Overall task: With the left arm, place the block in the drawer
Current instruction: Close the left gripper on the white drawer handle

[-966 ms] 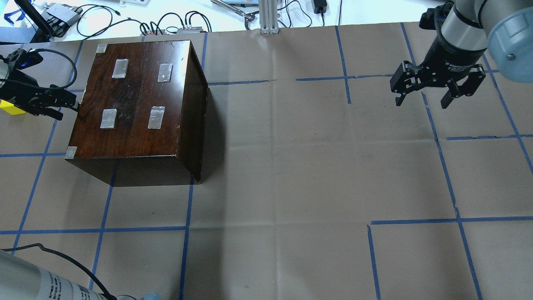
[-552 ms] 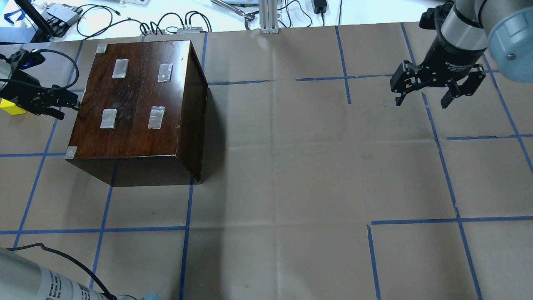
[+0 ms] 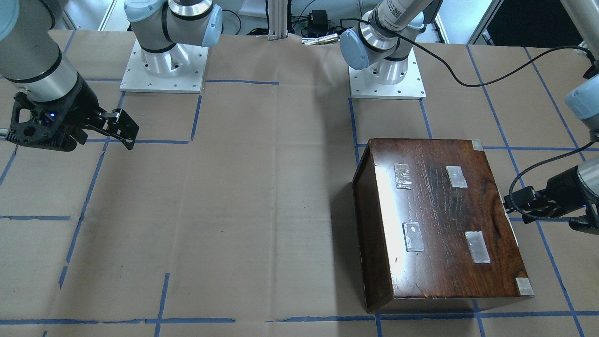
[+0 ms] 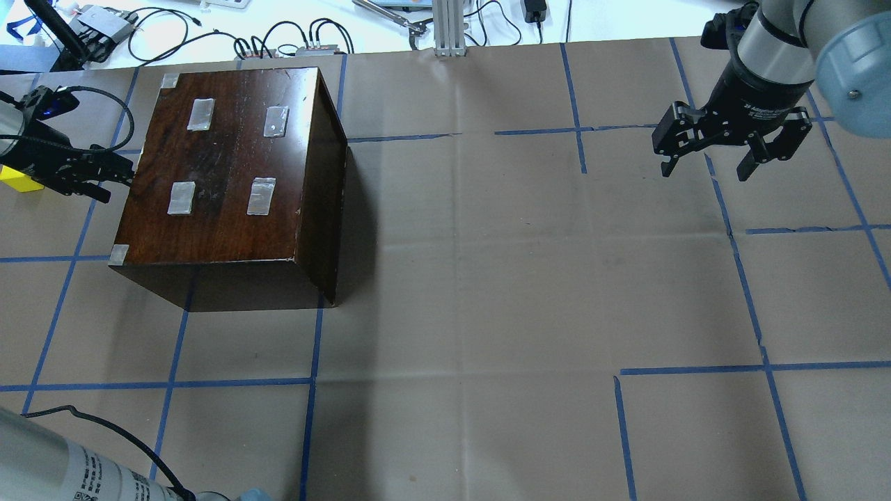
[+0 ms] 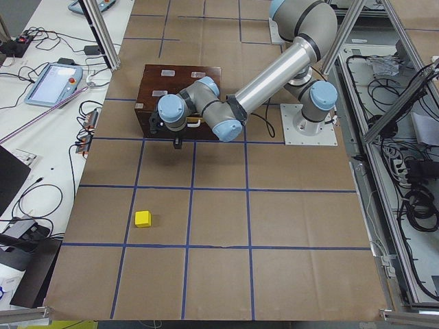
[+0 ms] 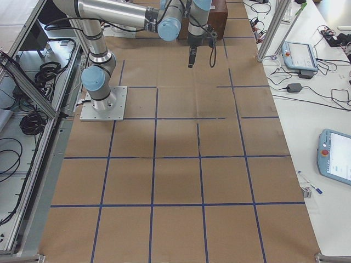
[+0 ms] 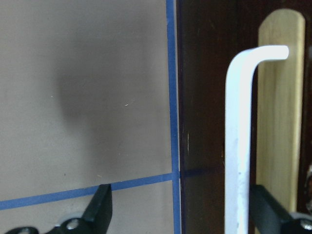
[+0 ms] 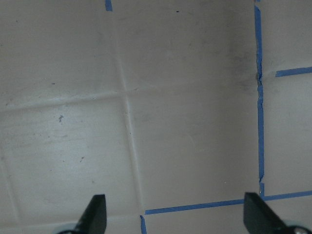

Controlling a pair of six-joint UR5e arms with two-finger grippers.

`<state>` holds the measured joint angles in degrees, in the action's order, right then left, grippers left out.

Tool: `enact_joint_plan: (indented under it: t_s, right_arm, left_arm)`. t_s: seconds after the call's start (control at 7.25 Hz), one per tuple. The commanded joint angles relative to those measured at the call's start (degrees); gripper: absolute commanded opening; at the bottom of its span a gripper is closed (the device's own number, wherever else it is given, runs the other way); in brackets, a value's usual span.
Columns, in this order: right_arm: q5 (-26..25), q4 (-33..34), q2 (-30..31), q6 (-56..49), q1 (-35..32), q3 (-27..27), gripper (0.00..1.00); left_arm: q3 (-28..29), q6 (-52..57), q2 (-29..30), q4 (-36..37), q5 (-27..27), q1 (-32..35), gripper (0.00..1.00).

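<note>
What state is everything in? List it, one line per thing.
left gripper, open, straddling the handle.
right gripper, open, empty, above the table.
block, lying on the table, ungrasped, away from the box.
drawer, appears shut; only the handle protrudes from the box.
handle, not clamped.

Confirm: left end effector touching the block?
Apart. Exterior left view: block sits alone on the paper, clear gap to the left end effector at the box.
</note>
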<state>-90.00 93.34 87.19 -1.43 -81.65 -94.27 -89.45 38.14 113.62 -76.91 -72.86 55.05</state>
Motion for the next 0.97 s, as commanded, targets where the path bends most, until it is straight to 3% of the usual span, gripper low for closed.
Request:
enact_joint_plan:
  t_s: [0.0, 0.83]
  right_arm:
    - [0.0, 0.0, 0.0, 0.02, 0.0, -0.03, 1.0]
    - [0.0, 0.0, 0.0, 0.02, 0.0, -0.03, 1.0]
  left_arm:
    - [-0.02, 0.09, 0.29, 0.0, 0.0, 0.06, 0.99]
    - [0.94, 0.62, 1.08, 1.5, -0.61, -1.69, 0.99]
